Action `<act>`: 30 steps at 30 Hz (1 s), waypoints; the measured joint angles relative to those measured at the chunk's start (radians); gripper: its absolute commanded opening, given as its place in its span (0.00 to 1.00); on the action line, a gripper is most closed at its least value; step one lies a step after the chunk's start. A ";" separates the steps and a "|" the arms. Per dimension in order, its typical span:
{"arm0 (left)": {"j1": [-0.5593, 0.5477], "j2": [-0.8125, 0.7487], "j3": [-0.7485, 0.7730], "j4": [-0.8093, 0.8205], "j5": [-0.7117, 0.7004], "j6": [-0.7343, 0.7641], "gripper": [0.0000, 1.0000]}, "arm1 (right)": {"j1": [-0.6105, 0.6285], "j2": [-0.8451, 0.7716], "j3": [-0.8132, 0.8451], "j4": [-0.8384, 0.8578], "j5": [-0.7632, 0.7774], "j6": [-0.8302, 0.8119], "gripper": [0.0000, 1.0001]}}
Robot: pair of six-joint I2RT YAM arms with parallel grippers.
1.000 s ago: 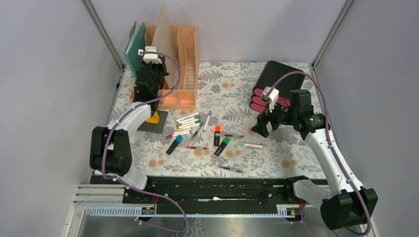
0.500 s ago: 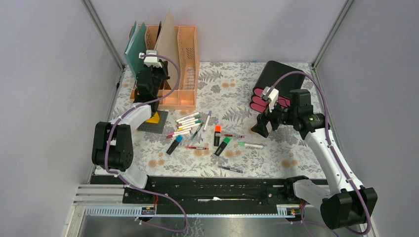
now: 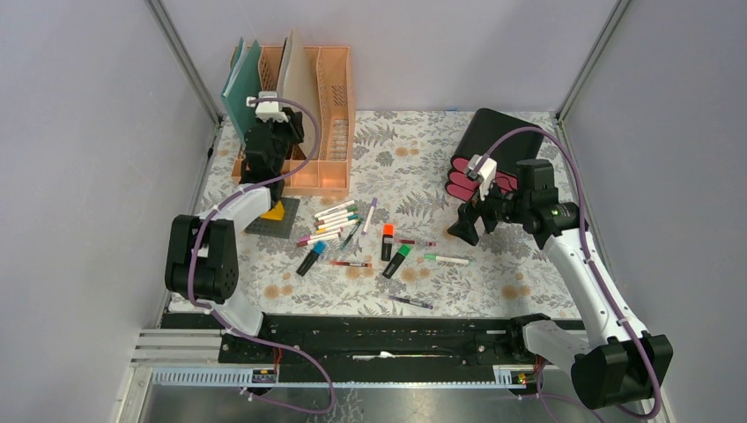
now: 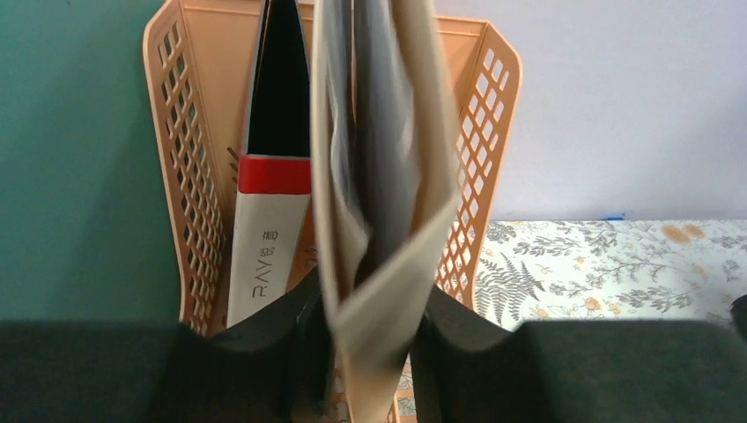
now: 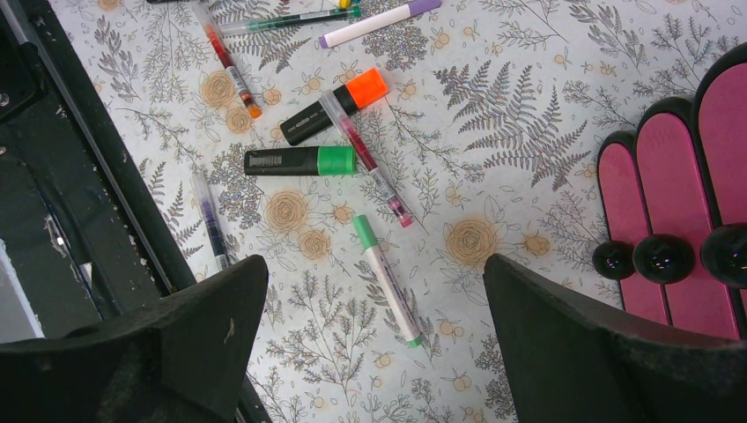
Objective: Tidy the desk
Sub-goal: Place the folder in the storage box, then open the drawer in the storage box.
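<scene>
Beige folder (image 4: pixel 379 176) inside left end effector (image 4: pixel 370 352), grip unclear | right end effector (image 5: pixel 374 278) spread

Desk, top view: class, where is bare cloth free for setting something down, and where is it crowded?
Free: the back strip of the desk between the file rack and the drawer box; also the front corner to the right of the dark pen. Crowded: the middle, where markers lie scattered.

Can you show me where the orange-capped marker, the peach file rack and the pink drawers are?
orange-capped marker (image 5: pixel 366 88), right wrist view, on its orange cap.
peach file rack (image 3: pixel 335 88), top view, on its right-hand mesh wall.
pink drawers (image 5: pixel 669 176), right wrist view, on the middle drawer's front.
</scene>
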 measured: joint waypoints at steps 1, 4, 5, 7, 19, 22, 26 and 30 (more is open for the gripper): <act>0.000 0.000 0.000 -0.005 -0.002 -0.011 0.46 | 0.000 0.000 0.000 0.000 0.000 0.000 1.00; 0.000 -0.021 0.000 -0.032 -0.017 -0.037 0.56 | 0.000 0.000 0.000 0.000 0.000 -0.002 1.00; 0.000 -0.033 0.000 -0.040 -0.022 -0.042 0.59 | 0.000 0.000 0.000 0.000 0.000 -0.003 1.00; 0.000 -0.070 0.000 -0.061 -0.032 -0.056 0.66 | 0.000 0.000 0.000 0.000 0.000 -0.004 1.00; 0.005 -0.435 -0.141 -0.025 -0.051 -0.251 0.99 | 0.000 -0.001 0.000 -0.001 -0.007 -0.018 1.00; 0.016 -0.497 -0.222 -0.007 -0.024 -0.337 0.99 | 0.000 -0.003 0.000 -0.002 -0.008 -0.022 1.00; 0.025 -0.543 -0.325 0.010 0.077 -0.441 0.99 | 0.000 -0.009 0.000 -0.008 -0.008 -0.027 1.00; 0.025 -0.567 -0.426 0.053 0.207 -0.544 0.99 | 0.000 -0.016 0.000 -0.015 -0.008 -0.029 1.00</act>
